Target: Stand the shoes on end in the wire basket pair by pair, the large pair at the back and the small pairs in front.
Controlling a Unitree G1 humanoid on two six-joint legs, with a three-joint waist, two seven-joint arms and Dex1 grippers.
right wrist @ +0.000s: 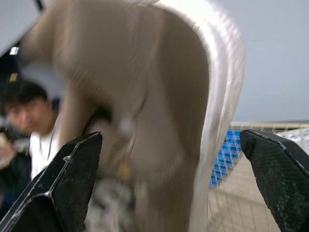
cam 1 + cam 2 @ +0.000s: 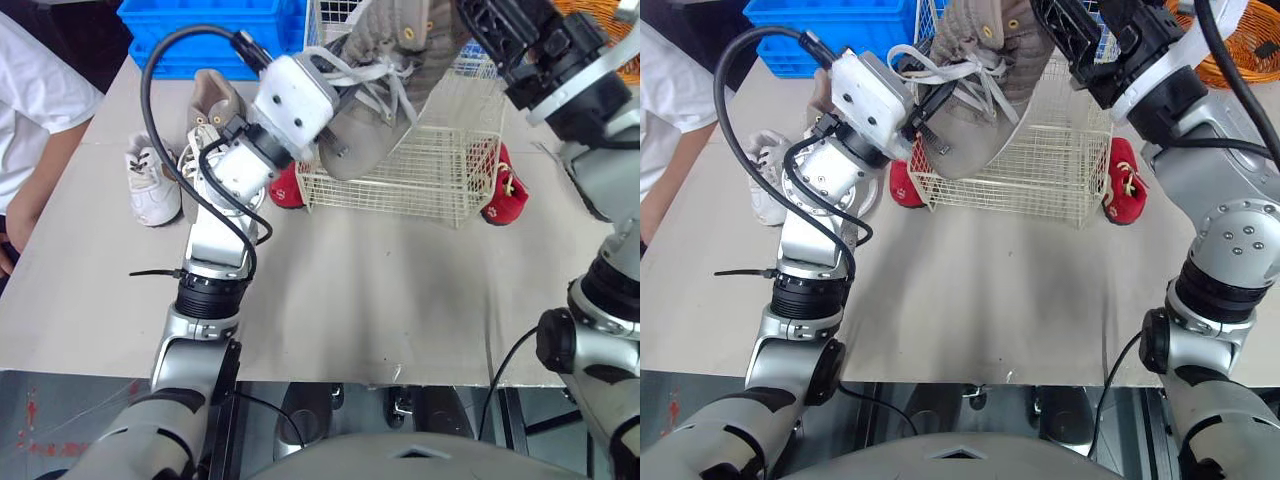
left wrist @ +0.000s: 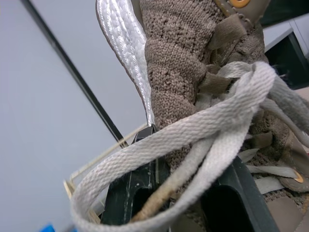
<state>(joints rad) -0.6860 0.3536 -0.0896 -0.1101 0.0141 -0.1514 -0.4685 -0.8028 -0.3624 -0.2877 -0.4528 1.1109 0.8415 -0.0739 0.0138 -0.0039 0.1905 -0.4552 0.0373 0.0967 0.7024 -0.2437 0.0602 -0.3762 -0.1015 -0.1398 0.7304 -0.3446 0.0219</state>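
Observation:
A large taupe knit shoe with a white sole hangs tilted over the wire basket, toe pointing down toward its left front corner. My left gripper is shut on the shoe's laced upper, and the laces drape over its fingers. My right gripper is open, its two fingers spread wide on either side of the shoe's heel end without clamping it. The matching taupe shoe lies on the table behind my left arm. A small white shoe lies left of it.
Two small red shoes lie against the basket's left and right front corners. A blue crate stands at the back left. A person's arm rests at the table's left edge. An orange object sits at the far right.

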